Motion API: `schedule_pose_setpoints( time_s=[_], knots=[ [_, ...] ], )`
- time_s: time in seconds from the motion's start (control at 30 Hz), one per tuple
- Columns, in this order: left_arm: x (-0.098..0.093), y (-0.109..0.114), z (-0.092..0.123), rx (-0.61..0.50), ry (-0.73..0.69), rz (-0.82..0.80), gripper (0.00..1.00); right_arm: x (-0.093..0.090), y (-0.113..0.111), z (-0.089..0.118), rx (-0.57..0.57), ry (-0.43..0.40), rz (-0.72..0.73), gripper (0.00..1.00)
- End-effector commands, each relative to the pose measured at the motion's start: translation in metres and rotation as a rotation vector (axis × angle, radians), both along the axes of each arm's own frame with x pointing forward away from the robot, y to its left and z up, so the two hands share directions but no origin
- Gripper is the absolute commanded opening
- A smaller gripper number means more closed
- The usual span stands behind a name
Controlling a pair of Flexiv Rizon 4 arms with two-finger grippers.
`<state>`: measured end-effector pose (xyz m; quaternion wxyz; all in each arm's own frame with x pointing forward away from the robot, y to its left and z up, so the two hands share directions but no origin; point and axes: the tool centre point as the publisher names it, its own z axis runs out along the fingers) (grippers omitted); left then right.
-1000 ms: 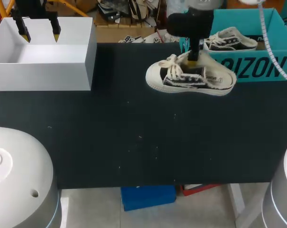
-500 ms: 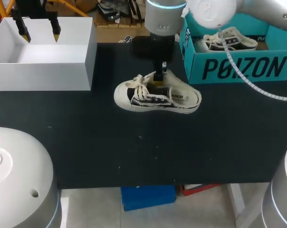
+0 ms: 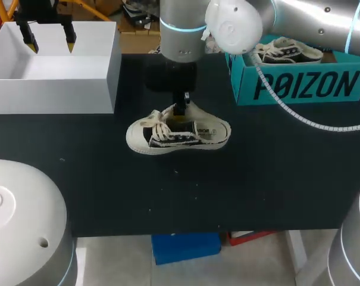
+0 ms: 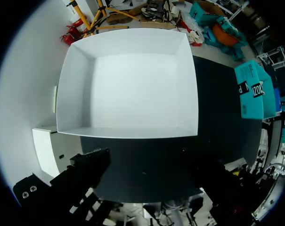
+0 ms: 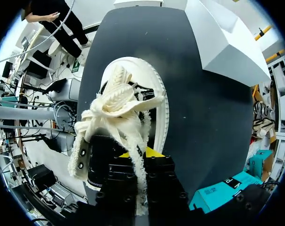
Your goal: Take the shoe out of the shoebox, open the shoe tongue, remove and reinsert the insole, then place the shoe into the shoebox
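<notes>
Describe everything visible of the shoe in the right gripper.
The shoe is a low cream canvas sneaker with black side panels, a thick pale rubber sole and toe cap, and frayed cream laces in a loose bow. It is upright, toe toward the white box, heel toward the teal shoebox. The right gripper pinches it from above at its opening. Whether the sole touches the table is unclear.

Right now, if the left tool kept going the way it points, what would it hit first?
Probably the bare floor of the white box; the left tool hangs open above it, nothing between them, though depth is unclear.
</notes>
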<state>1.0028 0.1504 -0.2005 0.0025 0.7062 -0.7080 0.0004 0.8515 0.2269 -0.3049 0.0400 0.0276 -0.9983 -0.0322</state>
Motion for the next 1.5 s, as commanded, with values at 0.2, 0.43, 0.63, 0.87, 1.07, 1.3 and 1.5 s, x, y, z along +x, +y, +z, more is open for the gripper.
schedule_pose_setpoints(
  time_s=[0.2, 0.43, 0.63, 0.87, 1.07, 1.3, 1.5],
  knots=[
    [0.0, 0.0, 0.001, 0.002, 0.002, 0.002, 1.0, 0.005, 0.028, -0.041, 0.022, 0.042, 0.033, 0.0],
    [0.0, 0.0, 0.001, 0.002, 0.002, 0.002, 1.0, 0.006, 0.039, -0.064, 0.03, 0.052, 0.053, 0.0],
    [0.0, 0.0, 0.001, 0.002, 0.002, 0.002, 1.0, 0.01, 0.042, -0.08, 0.03, 0.046, 0.055, 0.0],
    [0.0, 0.0, 0.001, 0.002, 0.002, 0.002, 1.0, 0.015, 0.039, -0.09, 0.022, 0.039, 0.043, 0.34],
    [0.0, 0.0, 0.001, 0.002, 0.002, 0.002, 1.0, 0.02, 0.032, -0.083, 0.002, 0.027, 0.011, 1.0],
    [0.0, 0.0, 0.001, 0.002, 0.002, 0.002, 1.0, 0.019, 0.021, -0.042, -0.012, 0.01, -0.057, 1.0],
    [0.0, 0.0, 0.001, 0.002, 0.002, 0.002, 1.0, 0.014, 0.017, -0.01, -0.003, -0.02, -0.094, 1.0]
  ],
)
